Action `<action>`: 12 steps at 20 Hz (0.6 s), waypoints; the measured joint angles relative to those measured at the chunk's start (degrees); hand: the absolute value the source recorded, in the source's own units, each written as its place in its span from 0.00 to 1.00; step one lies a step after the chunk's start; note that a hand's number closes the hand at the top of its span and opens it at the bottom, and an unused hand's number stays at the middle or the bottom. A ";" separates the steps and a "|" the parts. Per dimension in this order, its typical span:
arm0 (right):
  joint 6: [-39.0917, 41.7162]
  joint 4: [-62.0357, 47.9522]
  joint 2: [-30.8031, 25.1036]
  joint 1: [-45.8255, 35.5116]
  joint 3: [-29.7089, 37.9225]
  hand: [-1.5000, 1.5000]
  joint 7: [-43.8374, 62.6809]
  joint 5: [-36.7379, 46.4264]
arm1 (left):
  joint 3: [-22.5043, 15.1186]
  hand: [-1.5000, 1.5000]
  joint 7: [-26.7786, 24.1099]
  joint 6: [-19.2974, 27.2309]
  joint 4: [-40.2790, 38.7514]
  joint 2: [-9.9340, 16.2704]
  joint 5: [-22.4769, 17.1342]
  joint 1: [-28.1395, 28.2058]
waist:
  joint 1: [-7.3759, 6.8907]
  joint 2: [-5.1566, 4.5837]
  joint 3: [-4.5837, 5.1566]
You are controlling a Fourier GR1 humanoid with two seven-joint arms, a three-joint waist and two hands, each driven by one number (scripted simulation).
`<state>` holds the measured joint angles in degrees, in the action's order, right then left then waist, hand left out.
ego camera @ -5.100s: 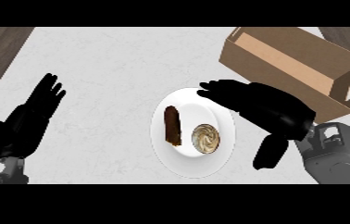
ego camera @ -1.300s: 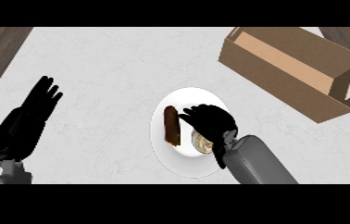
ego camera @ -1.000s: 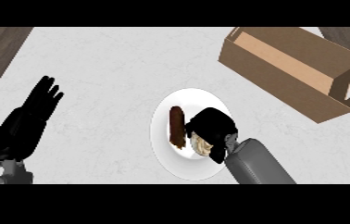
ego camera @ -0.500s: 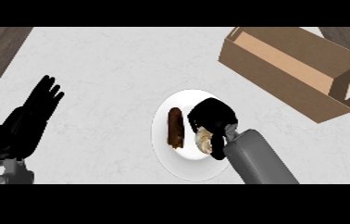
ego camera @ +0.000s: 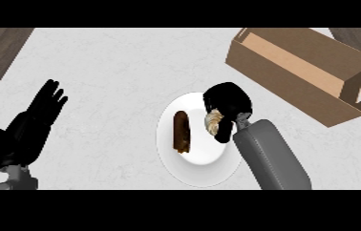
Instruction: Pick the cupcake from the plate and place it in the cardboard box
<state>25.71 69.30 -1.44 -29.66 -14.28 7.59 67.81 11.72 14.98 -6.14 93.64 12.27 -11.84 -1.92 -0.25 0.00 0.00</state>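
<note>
The one cupcake (ego camera: 214, 121) sits over the inner part of the single white plate (ego camera: 199, 168), mostly hidden by the right robot hand (ego camera: 227, 101), whose fingers curl round it from above and the right. Just left of it, one dark brown pastry (ego camera: 182, 131) lies lengthwise on the plate. One open cardboard box (ego camera: 296, 72) stands on the pale surface (ego camera: 120, 68) up to the right, apart from the plate. The left robot hand (ego camera: 37, 118) rests open near the left edge, fingers straight.

my right robot hand (ego camera: 227, 101) curls around the pale cream-topped cupcake (ego camera: 213, 121) over the round white plate's (ego camera: 201, 170) inner part; the open brown cardboard box (ego camera: 296, 70) sits well apart, upper right.
</note>
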 measured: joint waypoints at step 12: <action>4.59 27.07 0.82 -0.91 2.12 1.00 6.10 -2.00 | 0.77 0.50 0.76 -0.49 1.59 -0.05 -0.64 1.50 | 0.79 0.39 0.01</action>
<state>30.30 96.37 -0.62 -30.58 -12.16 13.69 65.80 12.49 15.75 -6.63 95.22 12.22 -12.48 -0.42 0.54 0.38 0.01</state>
